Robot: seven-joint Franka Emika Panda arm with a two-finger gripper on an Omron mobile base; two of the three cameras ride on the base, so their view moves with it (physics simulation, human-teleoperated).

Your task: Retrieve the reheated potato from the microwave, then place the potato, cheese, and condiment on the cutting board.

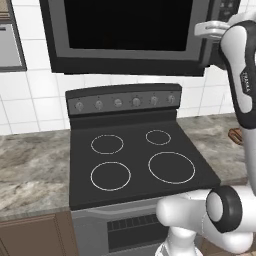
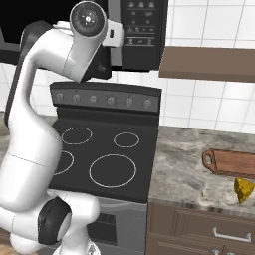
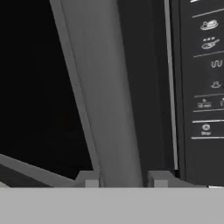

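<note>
The black microwave (image 1: 125, 30) hangs above the stove, with its button panel (image 2: 142, 35) on the right. My arm reaches up to its door. In the hand view my gripper (image 3: 123, 179) is shut on the door's grey vertical handle (image 3: 100, 87), which runs up between the two fingertips (image 3: 87, 179). The potato is hidden behind the dark glass. The cutting board (image 2: 231, 163) lies on the counter to the right of the stove. The yellow cheese (image 2: 243, 190) wedge rests just in front of it. The condiment is out of view.
A black stove (image 1: 135, 160) with several burner rings stands directly below the microwave. Marbled counter (image 2: 184, 164) extends to both sides. A brown shelf (image 2: 209, 63) juts from the wall above the right counter. Wooden drawers (image 2: 199, 229) sit below it.
</note>
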